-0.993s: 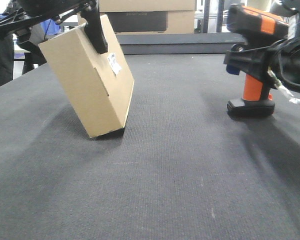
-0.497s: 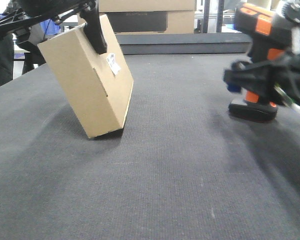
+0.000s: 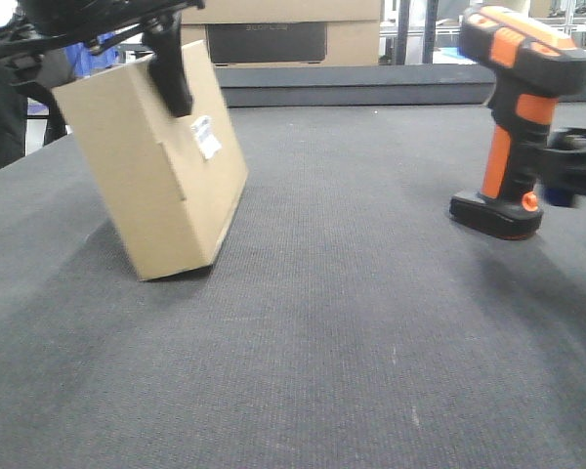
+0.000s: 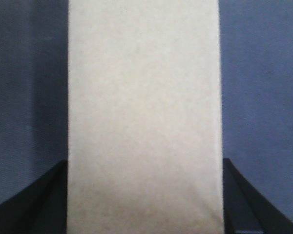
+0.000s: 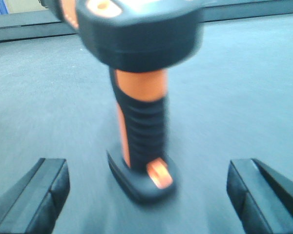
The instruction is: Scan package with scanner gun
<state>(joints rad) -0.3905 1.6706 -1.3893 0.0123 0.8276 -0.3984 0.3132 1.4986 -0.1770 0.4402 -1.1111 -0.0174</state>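
Front view: the box (image 3: 151, 171) sits at left on the dark grey table (image 3: 352, 322), tilted, leaning toward the left w/ its lower edge on the cloth and top pushed back. Small white barcode label (image 3: 205, 137) on the face turned toward the right side, near the top. Left gripper (image 3: 166, 63) comes in from upper left and clamps the box at its top edge; one black finger (image 3: 172, 73) lies across the labelled face just above the label. Left wrist view: box (image 4: 144, 117) fills the centre as a plain tan panel, black finger tips (image 4: 36, 204) pressed at both lower sides, so the jaws are closed on the box, touching it each side. The scanner (image 3: 513, 117) stands upright at right on its flat black foot on the table, orange panels on head and handle, head pointing left toward the box, well apart from it. Right gripper (image 3: 576, 176) is at far right edge, partly out of frame and blurred, just beside the handle; can't tell contact from this view. Right wrist view: scanner (image 5: 139, 92) centred, blurred, ribbed black/orange handle rising from the foot; the two black fingers (image 5: 34, 195) sit wide apart at lower left and lower right w/ bare table between each and the handle, so the right jaws are spread wide, holding nothing. Behind the table, stacked larger cartons (image 3: 283, 29) w/ a dark panel.
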